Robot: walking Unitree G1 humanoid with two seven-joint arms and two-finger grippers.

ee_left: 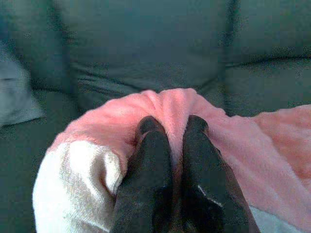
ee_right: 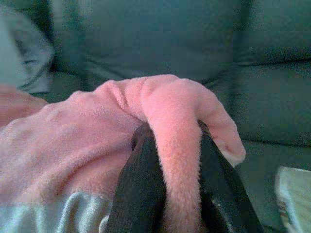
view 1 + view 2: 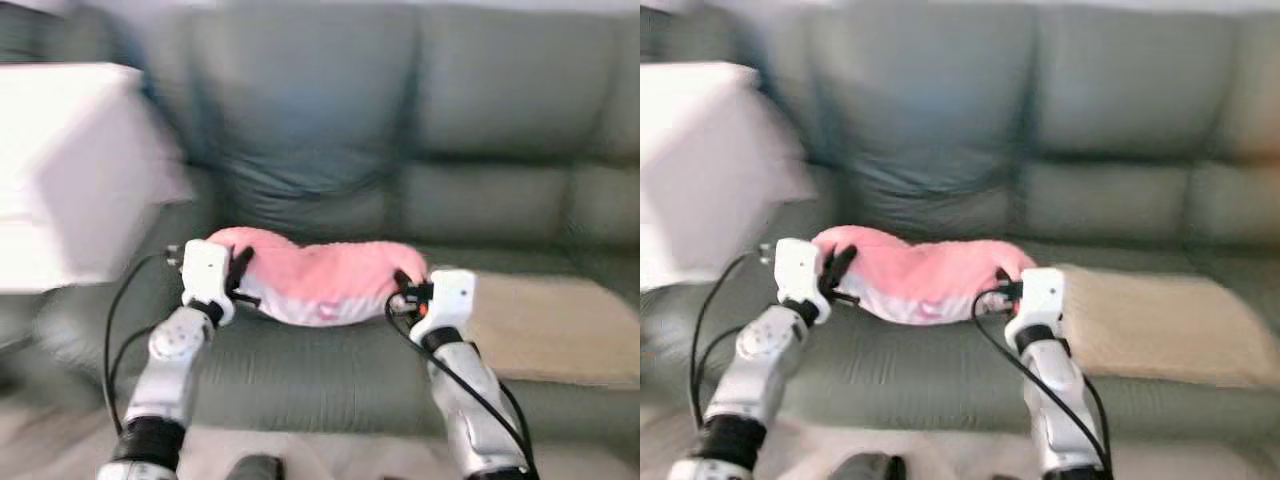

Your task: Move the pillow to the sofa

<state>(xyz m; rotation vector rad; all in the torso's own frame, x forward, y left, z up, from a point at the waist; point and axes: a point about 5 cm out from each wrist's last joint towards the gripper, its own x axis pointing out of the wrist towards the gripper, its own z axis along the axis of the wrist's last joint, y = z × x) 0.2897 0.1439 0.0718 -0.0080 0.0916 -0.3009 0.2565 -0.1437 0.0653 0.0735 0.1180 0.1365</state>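
Because the pink plush pillow [image 3: 320, 275] is wide and limp, we hold it by both ends over the seat of the grey-green sofa [image 3: 480, 130]. Left gripper [image 1: 171, 127] is pinched tight on a fold of plush; right gripper [image 2: 172, 130] is clamped on a thick roll. A beige cushion [image 3: 545, 325] lies just beside, so we judge release should stay left of it.

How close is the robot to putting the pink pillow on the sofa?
Nearly there. The pink pillow is already up at the green sofa, over its seat. In hand: the left gripper and right gripper each pinch a fold of it. Whether it rests on the seat is too blurred to tell. Left to do: set it down, open the fingers and pull back.
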